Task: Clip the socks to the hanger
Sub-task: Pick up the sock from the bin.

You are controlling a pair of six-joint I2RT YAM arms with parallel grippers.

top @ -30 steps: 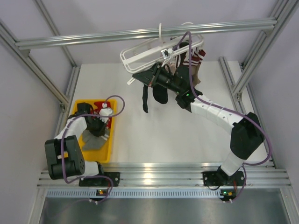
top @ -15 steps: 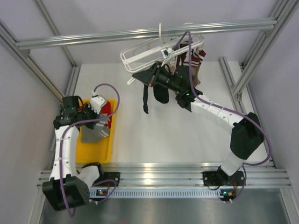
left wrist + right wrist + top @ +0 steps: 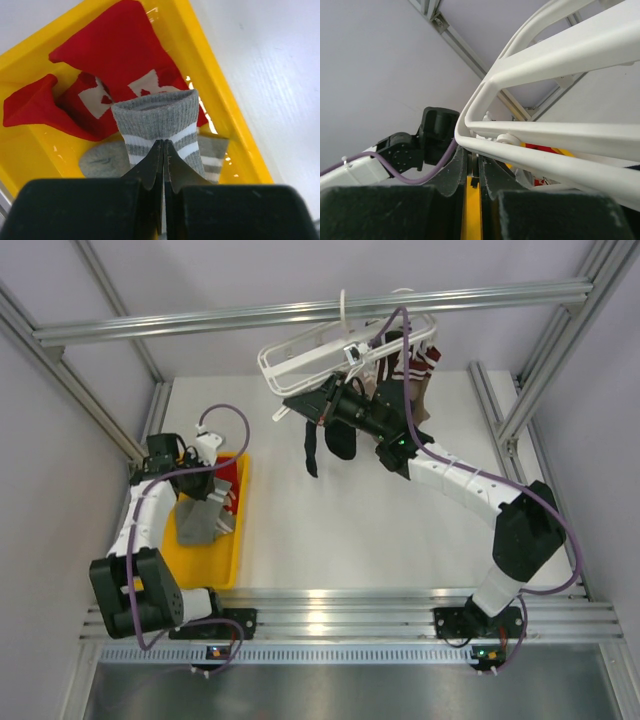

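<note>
Hanger (image 3: 290,358) hangs from the overhead bar (image 3: 300,310) above the table's (image 3: 330,530) far side, carrying dark socks (image 3: 340,440). The right gripper (image 3: 472,175) is closed narrow at its frame corner, perhaps pinching it, but the view is too tight to be sure. At the left, the tray (image 3: 228,558) holds red socks (image 3: 120,65), and the left gripper (image 3: 164,150) above it is clamped on the grey sock (image 3: 159,117) at its cuff.

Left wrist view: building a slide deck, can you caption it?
Left gripper shut on a grey striped sock, above red socks in the yellow tray.
</note>
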